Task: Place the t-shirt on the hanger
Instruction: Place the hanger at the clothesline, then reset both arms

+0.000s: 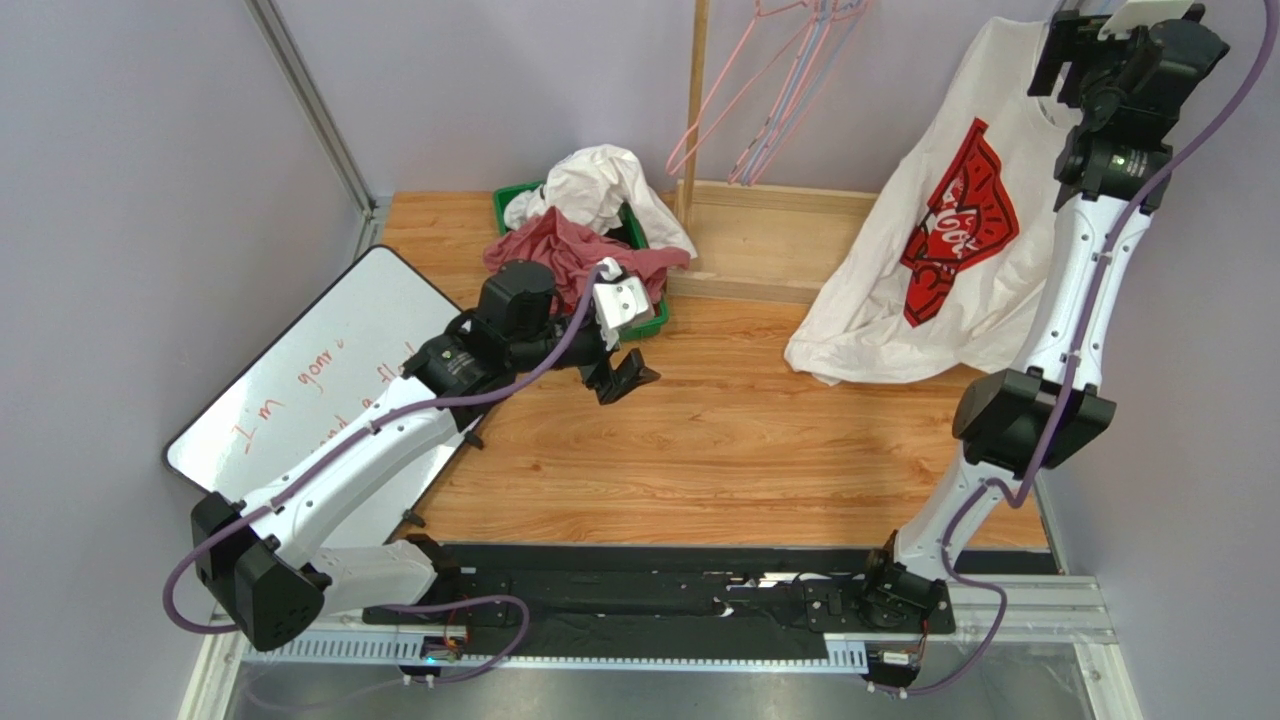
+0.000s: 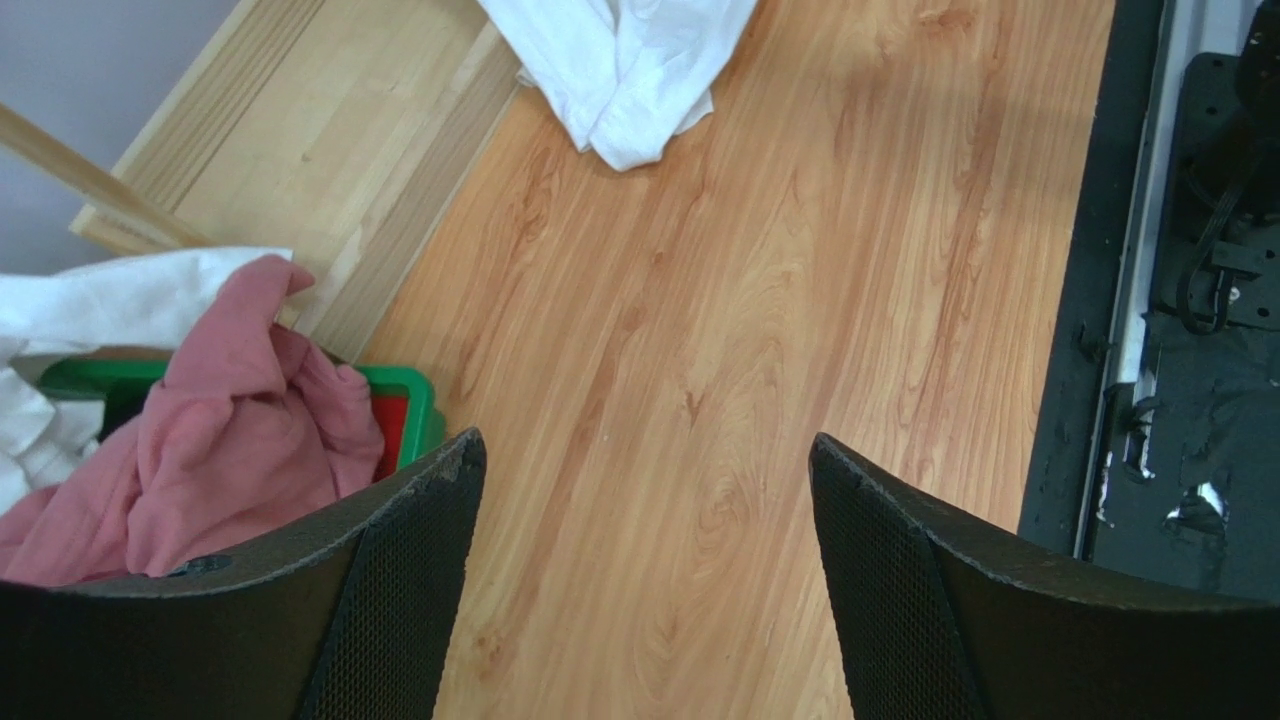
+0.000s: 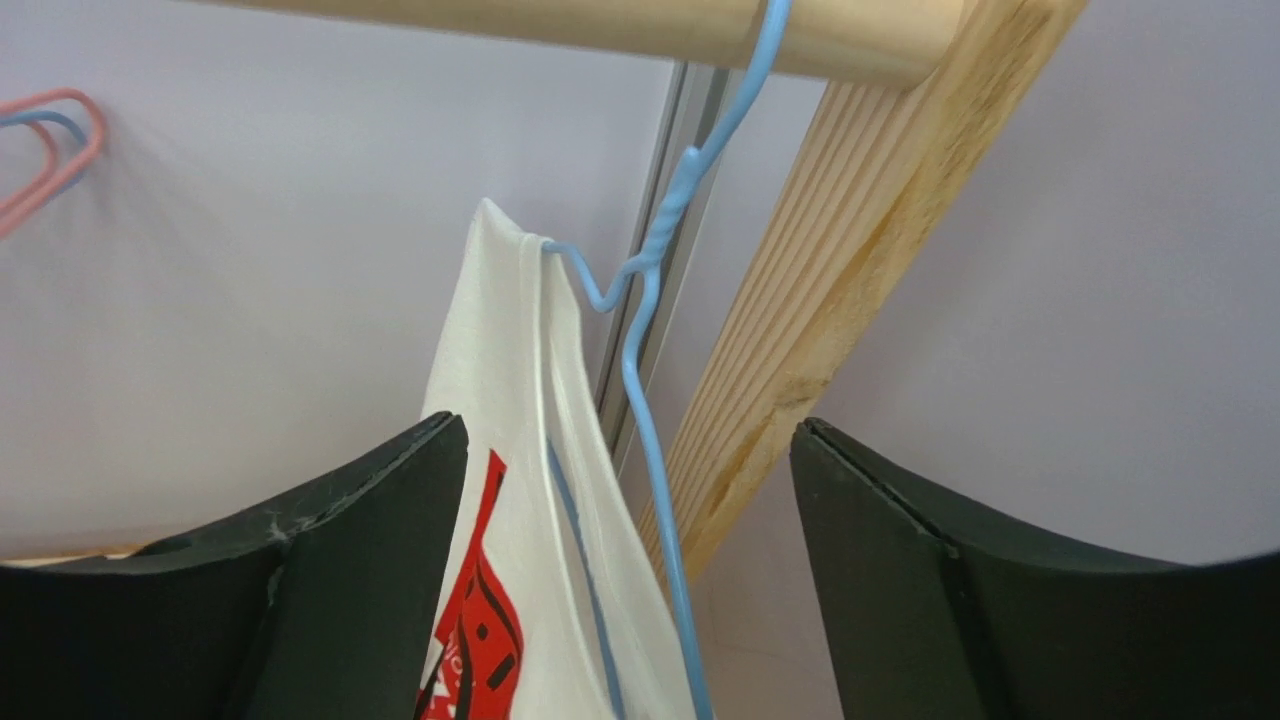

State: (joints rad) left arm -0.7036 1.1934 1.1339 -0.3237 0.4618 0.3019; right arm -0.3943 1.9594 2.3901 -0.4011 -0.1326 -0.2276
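The white t-shirt (image 1: 939,240) with its red chest print hangs at the back right, and its hem drapes onto the wooden table. In the right wrist view the t-shirt (image 3: 519,510) hangs on the pale blue hanger (image 3: 649,375), whose hook goes over the wooden rail (image 3: 601,23). My right gripper (image 3: 628,435) is open, with shirt and hanger wire between its spread jaws and no grip on either. From above, my right gripper (image 1: 1112,38) is raised at the shirt's collar. My left gripper (image 1: 624,375) hovers open over bare table wood, and nothing shows between the jaws of the left gripper (image 2: 646,450).
A green basket (image 1: 513,197) at the back holds a pink garment (image 1: 564,248) and a plain white one (image 1: 609,180). Pink and lavender hangers (image 1: 751,90) hang by the wooden post (image 1: 696,105). A whiteboard (image 1: 301,375) lies at the left.
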